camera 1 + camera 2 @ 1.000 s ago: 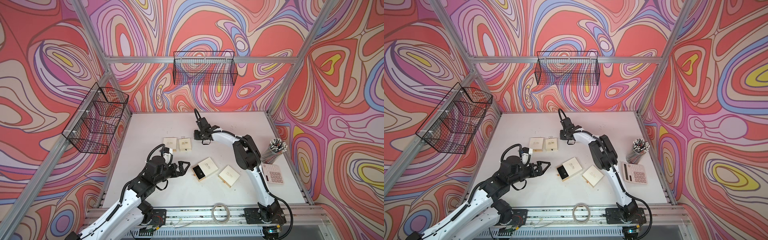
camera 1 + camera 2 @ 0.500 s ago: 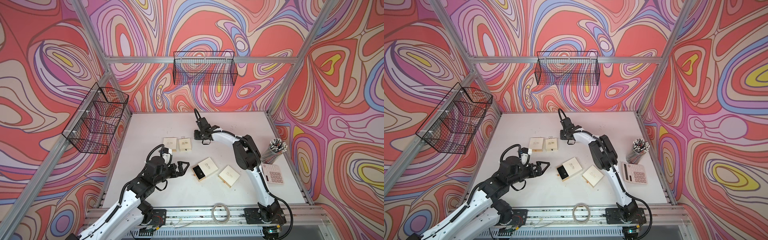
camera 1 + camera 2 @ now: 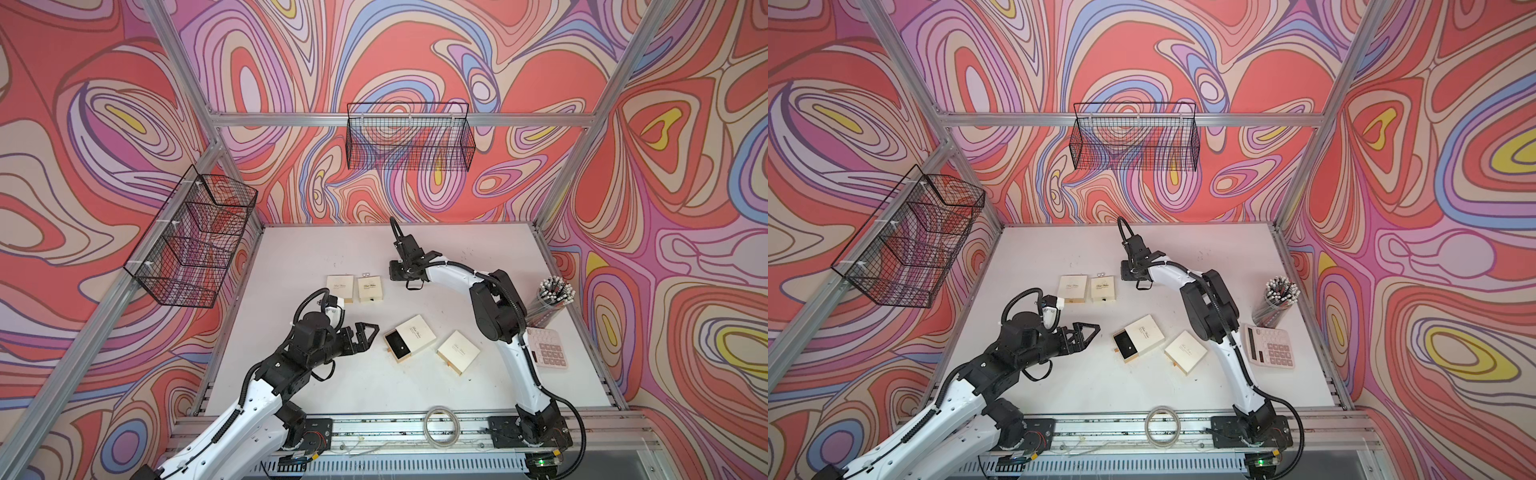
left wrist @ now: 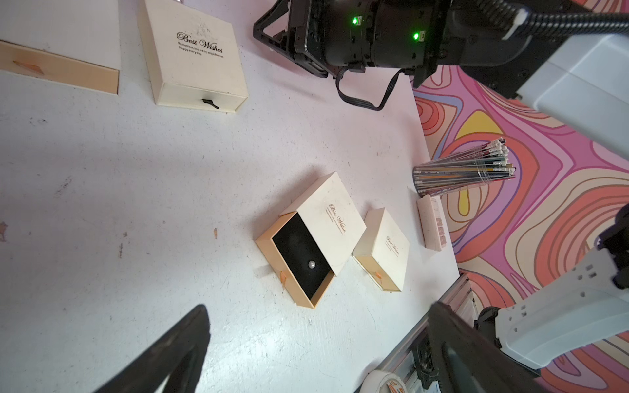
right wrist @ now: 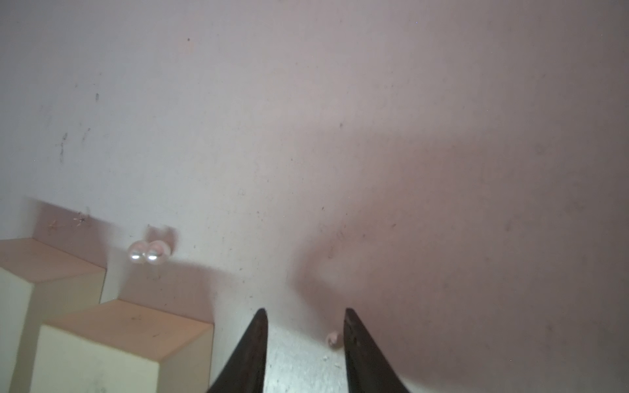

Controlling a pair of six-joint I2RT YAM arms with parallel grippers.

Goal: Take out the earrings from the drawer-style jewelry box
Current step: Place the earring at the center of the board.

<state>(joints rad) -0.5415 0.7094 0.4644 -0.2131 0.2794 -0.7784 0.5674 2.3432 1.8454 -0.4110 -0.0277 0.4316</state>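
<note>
A cream drawer-style jewelry box (image 3: 409, 338) (image 4: 326, 217) lies mid-table with its drawer pulled out. One pearl earring (image 4: 311, 263) sits on the drawer's black lining. My left gripper (image 3: 370, 332) (image 4: 318, 306) hovers open just left of that box and holds nothing. Two pearl earrings (image 5: 148, 253) (image 3: 365, 274) lie side by side on the table behind the far boxes. My right gripper (image 5: 305, 316) (image 3: 394, 276) points down at the table to their right, open. A small pale earring piece (image 5: 333, 338) lies on the table against the inner side of one finger.
Two shut cream boxes (image 3: 340, 287) (image 3: 370, 289) stand at the far middle and a third (image 3: 458, 351) lies right of the open one. A cup of pencils (image 3: 555, 297) and a pink calculator (image 3: 548, 347) are at the right edge. A tape roll (image 3: 442, 422) lies on the front rail.
</note>
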